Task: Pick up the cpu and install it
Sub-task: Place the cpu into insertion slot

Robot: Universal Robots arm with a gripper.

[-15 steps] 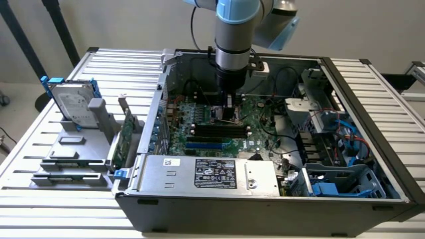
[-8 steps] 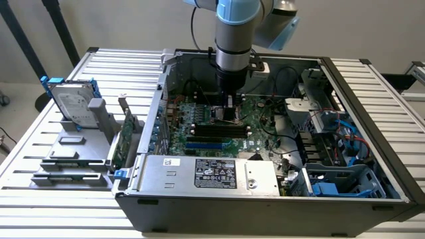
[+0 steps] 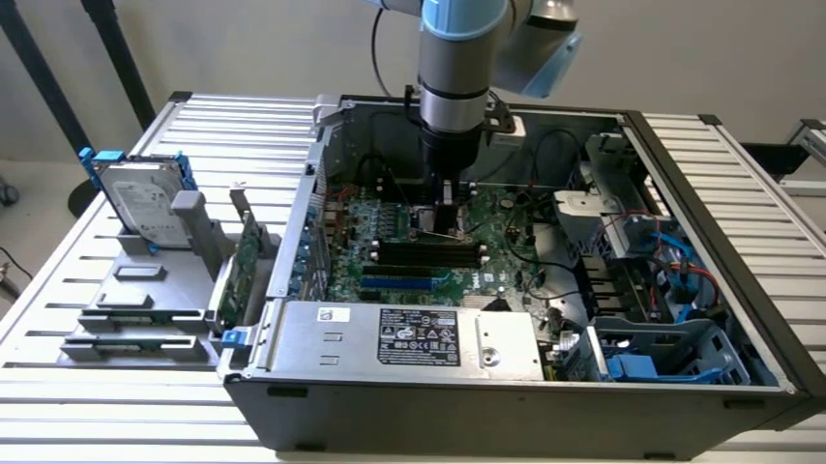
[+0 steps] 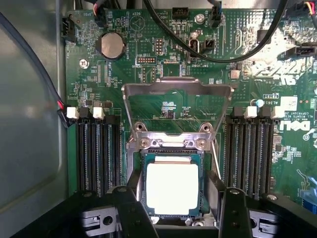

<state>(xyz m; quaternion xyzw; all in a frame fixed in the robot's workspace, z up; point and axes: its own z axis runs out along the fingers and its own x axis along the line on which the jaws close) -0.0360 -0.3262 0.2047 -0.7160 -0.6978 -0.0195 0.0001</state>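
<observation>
Placement check: cpu (image 4: 172, 187) at its socket (image 4: 171, 145), gripper (image 4: 174, 174) straddling it.
I see the load plate (image 4: 178, 85) hinged up to clear the socket at the centre of the motherboard (image 4: 148, 44); I cannot tell whether the grip holds.

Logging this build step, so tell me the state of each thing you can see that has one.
computer case, lying open.
cpu, flat over the socket, metal top up.
load plate, swung open, standing up.
memory slots, empty.
gripper, inside the computer case, over the cpu.
hard drive, standing upright outside the computer case.
</observation>
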